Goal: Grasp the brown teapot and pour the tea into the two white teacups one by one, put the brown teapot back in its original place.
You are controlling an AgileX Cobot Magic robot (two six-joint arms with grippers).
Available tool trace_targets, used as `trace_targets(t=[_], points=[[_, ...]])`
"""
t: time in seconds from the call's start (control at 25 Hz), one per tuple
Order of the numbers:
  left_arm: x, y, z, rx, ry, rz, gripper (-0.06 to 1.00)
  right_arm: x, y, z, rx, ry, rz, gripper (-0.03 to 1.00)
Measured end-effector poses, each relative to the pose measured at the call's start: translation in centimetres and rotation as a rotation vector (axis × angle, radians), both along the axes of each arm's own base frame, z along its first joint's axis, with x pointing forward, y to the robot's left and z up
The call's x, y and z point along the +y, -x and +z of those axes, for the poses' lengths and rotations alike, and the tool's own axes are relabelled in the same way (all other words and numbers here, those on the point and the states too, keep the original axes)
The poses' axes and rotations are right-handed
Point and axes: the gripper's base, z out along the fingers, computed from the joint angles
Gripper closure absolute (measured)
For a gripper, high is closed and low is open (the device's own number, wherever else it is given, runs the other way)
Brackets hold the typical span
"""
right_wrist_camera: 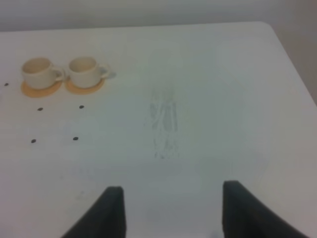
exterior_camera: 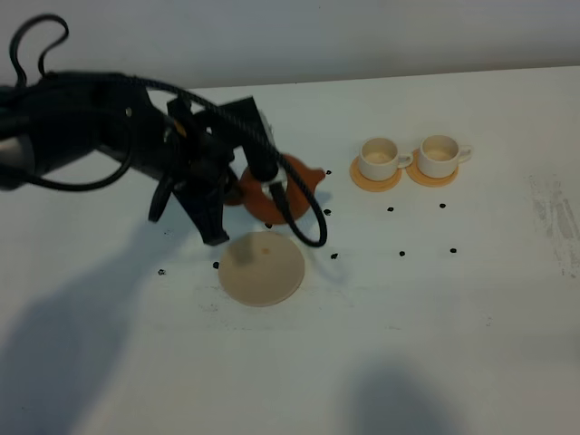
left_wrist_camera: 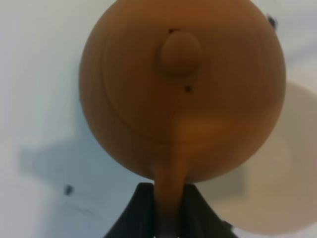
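My left end effector (left_wrist_camera: pixel 167 213) is squeezing shut on the teapot (left_wrist_camera: pixel 183 94) by its handle, holding it up beside the tan disc (exterior_camera: pixel 263 269); the spout is pointing toward the cups (exterior_camera: pixel 379 159), further to my right; my right end effector (right_wrist_camera: pixel 172 208) is hanging open.

— What lay on the flat white tabletop (exterior_camera: pixel 489 362)?

— Small black dots (exterior_camera: pixel 391 209) were scattered across its middle, four of them in a rough rectangle right of centre. A patch of faint grey scuff marks (exterior_camera: pixel 555 217) streaked the surface near the right edge.

— And beyond it?

— A plain pale grey wall (exterior_camera: pixel 381 36) met the table's far edge. Soft dark shadows (exterior_camera: pixel 54 362) fell across the near left.
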Motion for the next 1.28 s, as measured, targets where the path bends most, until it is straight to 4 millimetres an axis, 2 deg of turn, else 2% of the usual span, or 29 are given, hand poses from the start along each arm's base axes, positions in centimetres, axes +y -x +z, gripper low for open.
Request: trace_targets(t=[0.16,0.48,0.72,0.92,1.28], points=[[-0.9,-1.6,1.3,0.005,0.004,-0.013,0.83,0.0,0.0,0.0,0.0,0.0,0.0,0.54],[-3.3,-6.4,0.9,0.058,-0.004,-0.032,0.83,0.0,0.0,0.0,0.0,0.0,0.0,0.54],[-4.8,-9.1,0.3,0.061,-0.002,-0.046,0.83,0.0,0.0,0.0,0.0,0.0,0.0,0.54],[-6.3,-10.0,-0.2,0.046,-0.001,-0.072,0.83,0.0,0.0,0.0,0.0,0.0,0.0,0.54],[-7.7,-9.8,-0.4,0.005,-0.01,-0.13,0.83,0.0,0.0,0.0,0.0,0.0,0.0,0.54]])
